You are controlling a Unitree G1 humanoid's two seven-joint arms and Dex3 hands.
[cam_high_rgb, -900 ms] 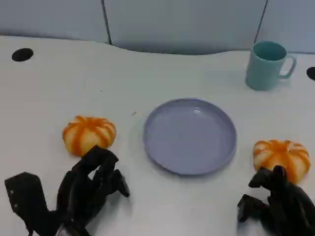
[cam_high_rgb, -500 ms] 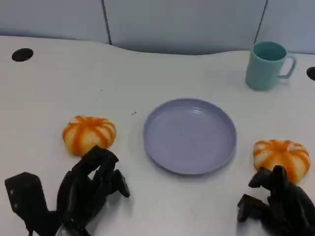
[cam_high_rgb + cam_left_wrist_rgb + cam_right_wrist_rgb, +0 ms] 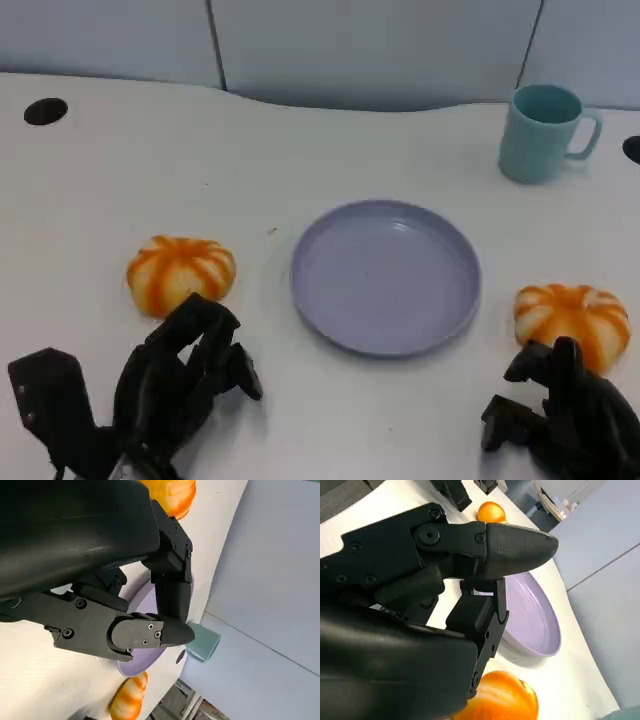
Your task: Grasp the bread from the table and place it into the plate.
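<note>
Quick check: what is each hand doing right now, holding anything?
Left hand: nearly closed, holding nothing, just short of the left bread.
Right hand: nearly closed, holding nothing, close beside the right bread.

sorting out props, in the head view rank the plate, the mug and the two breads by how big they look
1. purple plate, clearly largest.
2. left bread and right bread: alike, not ranked.
3. teal mug, though farther away, so unsure.
</note>
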